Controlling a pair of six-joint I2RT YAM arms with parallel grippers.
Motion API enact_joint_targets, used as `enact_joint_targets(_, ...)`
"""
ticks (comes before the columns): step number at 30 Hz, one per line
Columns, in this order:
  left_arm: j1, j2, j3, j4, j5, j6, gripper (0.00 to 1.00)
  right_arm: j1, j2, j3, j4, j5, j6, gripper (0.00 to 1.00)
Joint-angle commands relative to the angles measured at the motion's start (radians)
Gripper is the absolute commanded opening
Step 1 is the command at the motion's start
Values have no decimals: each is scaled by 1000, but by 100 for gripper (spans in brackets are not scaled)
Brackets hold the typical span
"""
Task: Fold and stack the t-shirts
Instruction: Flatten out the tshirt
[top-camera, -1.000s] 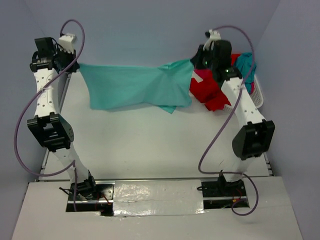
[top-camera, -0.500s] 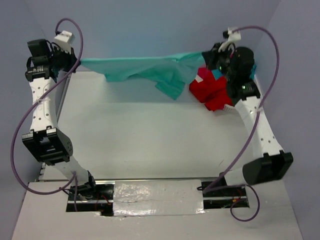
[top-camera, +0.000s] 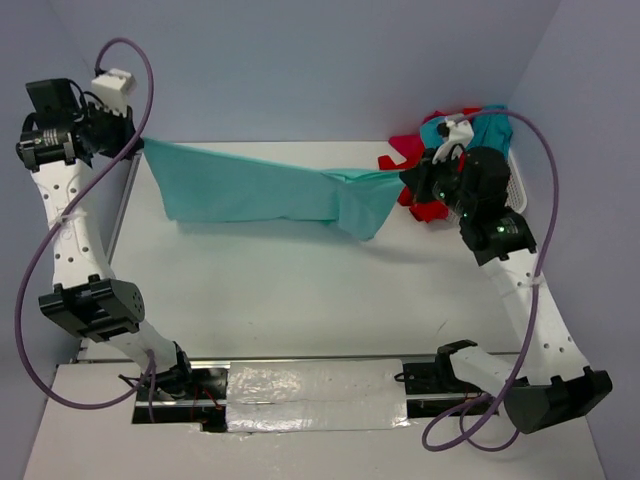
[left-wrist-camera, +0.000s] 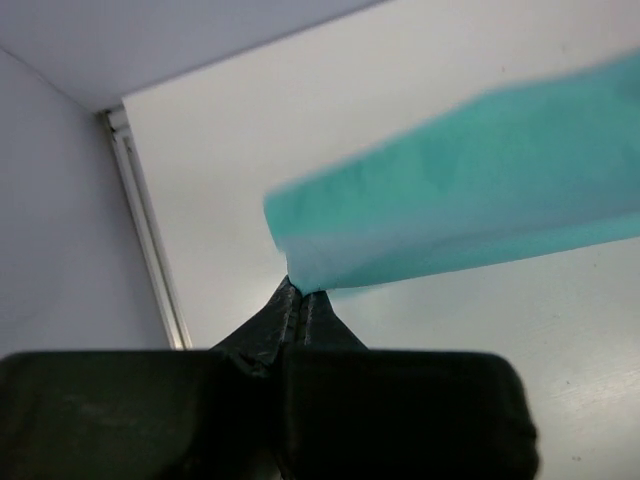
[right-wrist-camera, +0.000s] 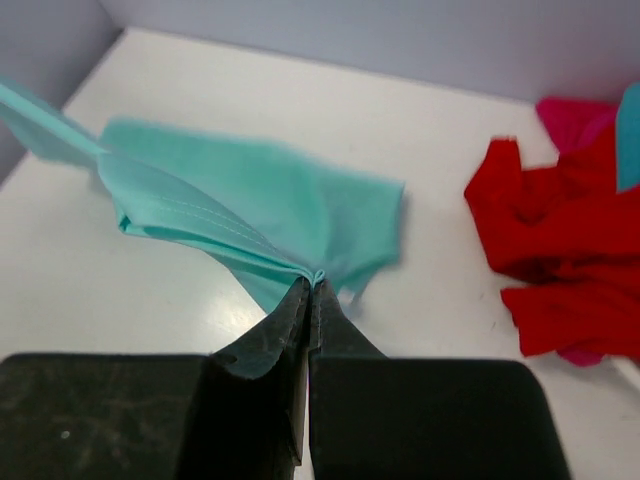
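A teal-turquoise short-sleeved cloth t-shirt (top-camera: 250, 190) hangs stretched in the air across the far half of the white bench (top-camera: 280, 300), strung between the two arms. The left fingers (top-camera: 136, 141) are pinched tight on its left corner, high up near the left wall. In the left wrist view those fingers (left-wrist-camera: 290, 308) meet with the cloth edge (left-wrist-camera: 460, 200) caught right at their tips and fanning away to the right. The right fingers (top-camera: 412, 180) are clenched on the opposite end, about as high up. In the right wrist view they (right-wrist-camera: 296, 305) grip a bunched, stitched hem, and the rest of the shirt (right-wrist-camera: 260, 200) spreads off to the left above the bench. Seen from above, the shirt slants toward me from left to right, with a loose fold drooping just beside the right fingers.

Behind the right arm, in the far right corner, a white plastic mesh basket (top-camera: 517, 187) stands against the wall. Another teal shirt (top-camera: 490, 128) is heaped at its top. Crumpled bright red shirts (top-camera: 405, 150) spill beside it onto the bench, with a bit of pinkish-magenta cloth (right-wrist-camera: 570, 115) showing behind them. The arm hides much of the basket, so I cannot tell how much of the pile lies inside it.
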Motion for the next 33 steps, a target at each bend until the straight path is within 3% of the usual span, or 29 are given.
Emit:
enact_joint_targets(1,9,5,164,-48,4,-4,0,-3,-26,191,-97,-10,-22,0)
enact_joint_targets(7,11,47,279,14,-5,-57,0,-3,93,412,-135,-64,-52,0)
enact_joint_targets(15,-1,298,383,184,-51,-175,0,-5,481,674,42,-128,-45,0)
enact_joint_targets(18,-23,415,468,323,-85,-241,0,-6,734,948,62,-148,18,0)
enact_joint_targets(20,-29,489,567,382,-93,-290,0,-9,940,1238,61,-157,84,0)
enact_joint_targets(22,-34,580,659,476,-107,-366,0,-22,1087,1380,157,-101,147,0)
enact_joint_targets(26,-47,624,736,648,-185,-418,0,-51,1092,1320,513,40,307,0)
enact_joint_targets(30,-44,603,805,782,-136,-397,0,-52,1098,1477,567,152,258,0)
enact_joint_targets(33,-46,556,792,816,-70,-374,0,-54,962,1329,660,159,195,0)
